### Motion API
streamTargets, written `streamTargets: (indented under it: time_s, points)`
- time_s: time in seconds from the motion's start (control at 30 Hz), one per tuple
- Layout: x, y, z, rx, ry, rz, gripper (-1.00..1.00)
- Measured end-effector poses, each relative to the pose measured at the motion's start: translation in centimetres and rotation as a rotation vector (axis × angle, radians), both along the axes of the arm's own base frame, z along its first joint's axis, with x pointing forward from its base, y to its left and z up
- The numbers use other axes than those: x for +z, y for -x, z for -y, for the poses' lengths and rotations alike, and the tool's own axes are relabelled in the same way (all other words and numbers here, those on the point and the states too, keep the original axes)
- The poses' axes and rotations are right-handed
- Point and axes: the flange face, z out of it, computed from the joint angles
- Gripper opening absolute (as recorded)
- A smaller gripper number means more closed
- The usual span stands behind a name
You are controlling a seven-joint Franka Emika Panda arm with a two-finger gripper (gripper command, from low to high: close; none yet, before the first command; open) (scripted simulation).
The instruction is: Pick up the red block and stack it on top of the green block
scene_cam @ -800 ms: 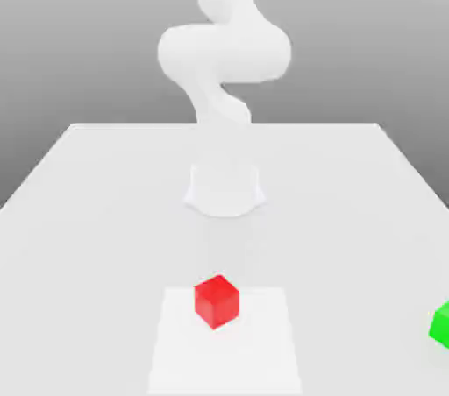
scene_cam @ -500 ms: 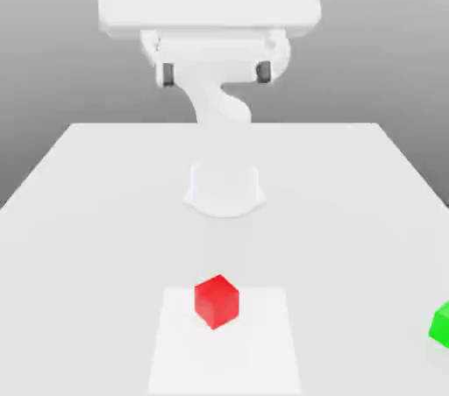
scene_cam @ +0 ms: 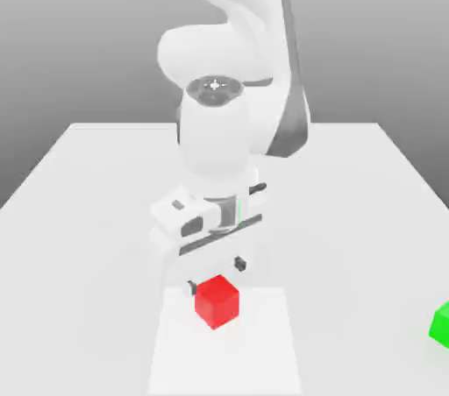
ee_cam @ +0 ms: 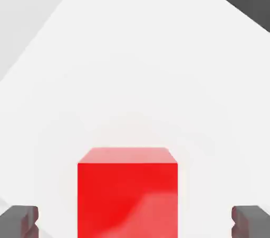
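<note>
1. A plain white desk [scene_cam: 88, 210] fills the lower half of the exterior view, its far edge running across mid-frame.
2. A slightly brighter square patch [scene_cam: 263, 350] lies at bottom centre.
3. A grey backdrop [scene_cam: 70, 26] spans the top.

The red block [ee_cam: 127, 192] is seen close up, resting on the white tabletop [ee_cam: 137, 73], with its top face and one side face presented to the camera. A soft highlight is spread across the lower part of the top face. Two dark fingertips [ee_cam: 19, 220] of the gripper [ee_cam: 135, 221] are seen, one on either side of the block, each held apart from it with a clear gap, so the jaws are spread wide. A corner of the tabletop is seen against a dark background beyond.
</note>
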Motion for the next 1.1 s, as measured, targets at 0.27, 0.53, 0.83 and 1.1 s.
streamTargets:
  time_s: [0.27,0.53,0.83,1.1]
  points:
    - [-2.8,0.4,0.0,-0.003,-0.001,-0.006,-1.00]
    - [0.2,0.0,0.0,0.000,0.000,-0.002,-1.00]
    - [4.6,-3.0,-7.0,0.081,0.020,0.000,-1.00]
    - [6.7,-5.5,-25.9,0.221,0.019,0.006,-1.00]
